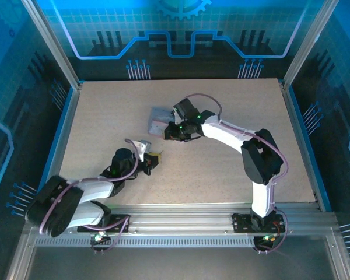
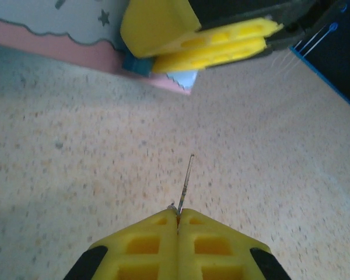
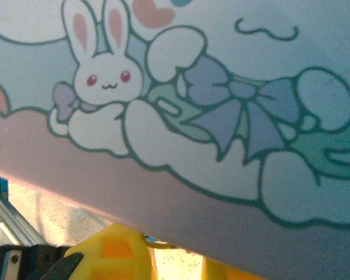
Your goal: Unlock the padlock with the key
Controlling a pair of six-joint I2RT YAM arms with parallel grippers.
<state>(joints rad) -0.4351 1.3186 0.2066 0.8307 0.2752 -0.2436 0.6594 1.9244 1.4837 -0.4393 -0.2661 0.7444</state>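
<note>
Two fingers of my left gripper [image 2: 178, 216] are pressed together, pinching the key [image 2: 185, 178] by its near end, its thin blade jutting toward twelve o'clock. I judge it light, stiff and slick, apt to swivel, so a firm hold close to the head suits best. The padlock [image 2: 136, 63], a bluish sliver, sits at eleven o'clock against the cartoon tin [image 2: 52, 23], beneath my right gripper [image 1: 170, 132]; whether that one clamps it I cannot tell.
</note>
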